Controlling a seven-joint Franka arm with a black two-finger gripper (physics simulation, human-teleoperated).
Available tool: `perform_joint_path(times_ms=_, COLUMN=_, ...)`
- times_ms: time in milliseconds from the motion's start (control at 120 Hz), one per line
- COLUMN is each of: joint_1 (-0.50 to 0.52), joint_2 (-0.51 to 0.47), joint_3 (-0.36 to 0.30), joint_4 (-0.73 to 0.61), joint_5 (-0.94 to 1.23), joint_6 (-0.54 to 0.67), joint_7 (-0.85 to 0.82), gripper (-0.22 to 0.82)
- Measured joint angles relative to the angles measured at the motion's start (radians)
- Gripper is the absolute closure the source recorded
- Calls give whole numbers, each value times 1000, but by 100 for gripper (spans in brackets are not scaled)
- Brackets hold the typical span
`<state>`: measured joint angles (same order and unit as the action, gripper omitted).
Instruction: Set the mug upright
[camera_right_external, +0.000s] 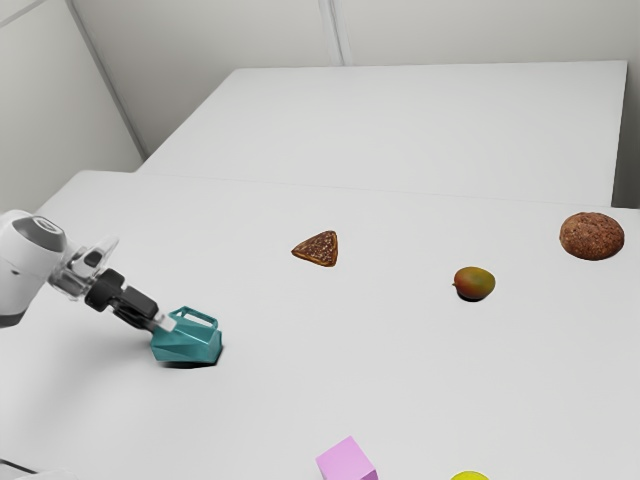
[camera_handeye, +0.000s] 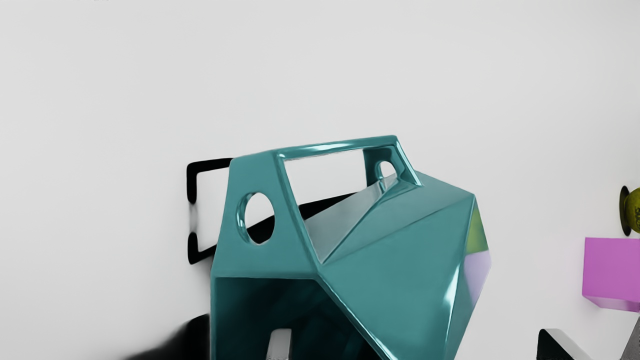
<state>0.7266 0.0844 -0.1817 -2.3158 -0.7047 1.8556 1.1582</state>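
Exterior view: find a glossy teal, many-faceted mug (camera_right_external: 187, 345) lying on its side on a smooth white table (camera_right_external: 270, 400), toward the exterior view's left, with handle up and mouth turned to the black two-finger gripper (camera_right_external: 165, 323). See the white arm (camera_right_external: 28, 262) coming in from the exterior view's left, with pale fingertips right at the mug.

In the wrist view, see the two fingers spread well apart: one in front of the mug's dark open mouth, the other beyond the outside of the mug, with a gap between. Cannot tell how deep inside the mouth to place the first, nor whether to call it touching. Take the tool as open, with the mug's wall between the fingers but not clamped.

Farther off in the exterior view, make out a brown, crusted triangular slice (camera_right_external: 318, 249), then a green-and-orange mango (camera_right_external: 474, 283), then a round brown bread roll (camera_right_external: 592, 236) near the table's far edge. At the bottom edge, spot a pink cube (camera_right_external: 347, 461) and, just to the exterior view's right of it, a rounded yellow object (camera_right_external: 470, 476), partly cut off. Notice green and lilac patches on the mug's side facing the cube.
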Motion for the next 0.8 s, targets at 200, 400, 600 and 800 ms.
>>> perform_joint_path(times_ms=200, joint_1=0, joint_2=8, joint_3=-1, joint_4=2, joint_5=-13, joint_6=-20, joint_7=25, gripper=44)
perform_joint_path(times_ms=400, joint_1=3, joint_2=1, joint_3=-1, joint_4=2, joint_5=-17, joint_6=-44, joint_7=43, gripper=62)
perform_joint_path(times_ms=600, joint_1=2, joint_2=-2, joint_3=-6, joint_4=4, joint_5=-15, joint_6=-47, joint_7=54, gripper=73)
perform_joint_path(times_ms=800, joint_1=-3, joint_2=-21, joint_3=-11, joint_4=6, joint_5=-12, joint_6=-43, joint_7=58, gripper=77)
